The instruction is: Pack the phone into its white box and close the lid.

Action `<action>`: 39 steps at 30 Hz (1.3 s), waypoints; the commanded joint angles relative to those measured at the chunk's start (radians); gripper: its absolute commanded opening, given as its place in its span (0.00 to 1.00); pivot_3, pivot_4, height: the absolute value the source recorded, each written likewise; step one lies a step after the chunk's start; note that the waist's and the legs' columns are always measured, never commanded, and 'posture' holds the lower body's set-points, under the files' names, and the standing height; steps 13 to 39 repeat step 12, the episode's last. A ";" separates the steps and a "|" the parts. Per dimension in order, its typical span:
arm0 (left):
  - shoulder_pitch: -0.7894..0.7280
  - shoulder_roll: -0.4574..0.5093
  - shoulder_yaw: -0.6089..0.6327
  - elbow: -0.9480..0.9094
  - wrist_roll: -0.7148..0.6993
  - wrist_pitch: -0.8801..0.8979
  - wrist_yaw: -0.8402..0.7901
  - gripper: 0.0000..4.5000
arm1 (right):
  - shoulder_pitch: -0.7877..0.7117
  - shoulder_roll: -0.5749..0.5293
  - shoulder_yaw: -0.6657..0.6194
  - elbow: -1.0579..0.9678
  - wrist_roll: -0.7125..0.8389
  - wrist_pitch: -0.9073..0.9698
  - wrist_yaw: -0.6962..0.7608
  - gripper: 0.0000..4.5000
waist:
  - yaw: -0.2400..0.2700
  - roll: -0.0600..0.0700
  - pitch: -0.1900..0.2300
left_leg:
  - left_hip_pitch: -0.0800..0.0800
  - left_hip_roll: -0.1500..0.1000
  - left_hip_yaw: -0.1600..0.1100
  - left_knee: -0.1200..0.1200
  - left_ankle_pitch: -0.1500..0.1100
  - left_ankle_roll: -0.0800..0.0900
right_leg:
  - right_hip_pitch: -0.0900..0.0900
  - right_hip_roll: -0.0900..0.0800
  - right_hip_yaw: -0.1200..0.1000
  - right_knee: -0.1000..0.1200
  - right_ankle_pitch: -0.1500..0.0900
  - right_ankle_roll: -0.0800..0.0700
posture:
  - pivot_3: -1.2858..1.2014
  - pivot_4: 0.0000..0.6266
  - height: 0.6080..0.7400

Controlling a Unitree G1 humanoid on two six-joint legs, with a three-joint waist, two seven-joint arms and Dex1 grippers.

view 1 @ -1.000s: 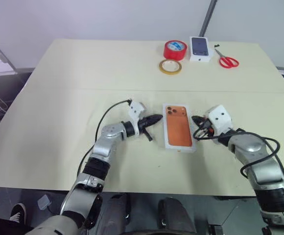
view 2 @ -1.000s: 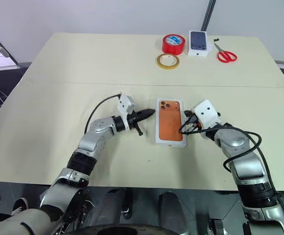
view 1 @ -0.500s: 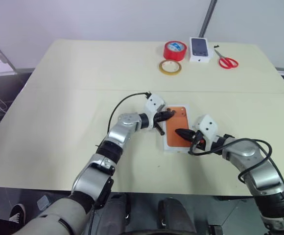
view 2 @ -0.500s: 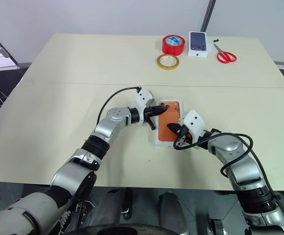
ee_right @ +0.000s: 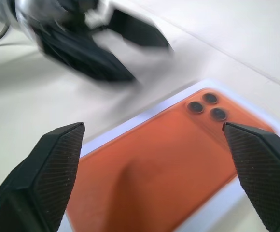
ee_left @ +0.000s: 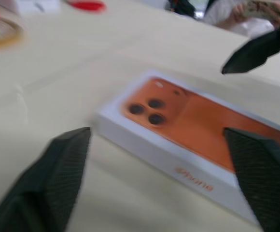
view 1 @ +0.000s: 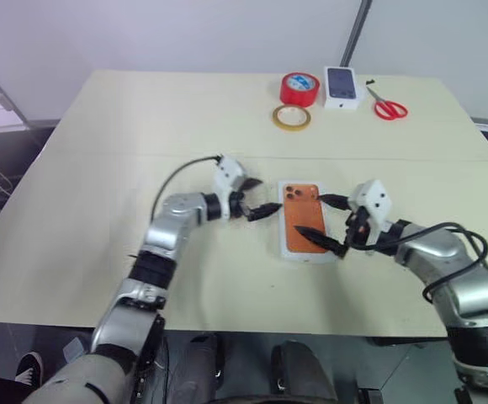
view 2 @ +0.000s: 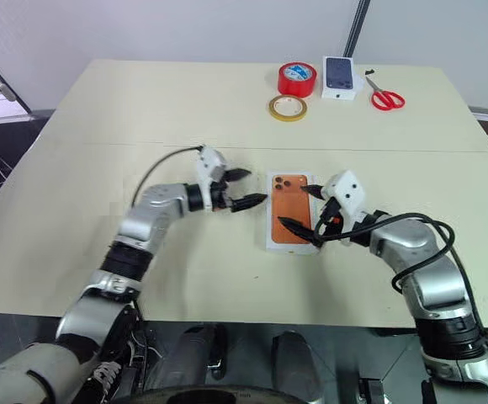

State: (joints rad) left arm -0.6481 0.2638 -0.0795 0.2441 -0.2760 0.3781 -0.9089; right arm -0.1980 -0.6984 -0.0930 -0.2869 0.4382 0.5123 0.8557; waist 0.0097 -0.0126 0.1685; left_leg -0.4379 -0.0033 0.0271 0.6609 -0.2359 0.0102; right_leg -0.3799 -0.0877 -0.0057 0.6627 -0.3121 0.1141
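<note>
The white box (view 1: 308,255) lies closed at the middle of the table (view 1: 101,168), a copper-orange phone back printed on its lid, camera lenses toward the far edge. The left hand (view 1: 255,197) hovers just beside the box's left wall with its two black fingers spread wide, pointing across at the printed phone's camera end and touching nothing. The right hand (view 1: 326,222) comes in from the opposite side, fingers likewise spread, one finger over the lid's near right corner and the other by the far right edge; whether the lower one rests on the lid I cannot tell. With both hands flanking the box and gripping nothing, the lid looks seated, and the spread fingers seem set either to square it or to clear away. The printed lid is already on the box, so closing looks done. Far off sit red tape (view 1: 300,87), a tan tape ring (view 1: 292,116), a small white carton (view 1: 342,86) and red scissors (view 1: 388,107).
</note>
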 commanded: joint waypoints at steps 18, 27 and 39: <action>0.302 0.344 0.331 -0.347 -0.243 0.191 -0.011 0.99 | 0.150 -0.185 -0.234 0.126 -0.005 -0.176 0.177 1.00 | 0.002 0.000 0.000 | 0.000 0.000 -0.001 0.000 0.000 0.000 | 0.001 -0.004 -0.001 -0.001 0.000 0.000 | 0.52 0.24 0.91; 0.302 0.344 0.331 -0.347 -0.243 0.191 -0.011 0.99 | 0.150 -0.185 -0.234 0.126 -0.005 -0.176 0.177 1.00 | 0.002 0.000 0.000 | 0.000 0.000 -0.001 0.000 0.000 0.000 | 0.001 -0.004 -0.001 -0.001 0.000 0.000 | 0.52 0.24 0.91; 0.302 0.344 0.331 -0.347 -0.243 0.191 -0.011 0.99 | 0.150 -0.185 -0.234 0.126 -0.005 -0.176 0.177 1.00 | 0.002 0.000 0.000 | 0.000 0.000 -0.001 0.000 0.000 0.000 | 0.001 -0.004 -0.001 -0.001 0.000 0.000 | 0.52 0.24 0.91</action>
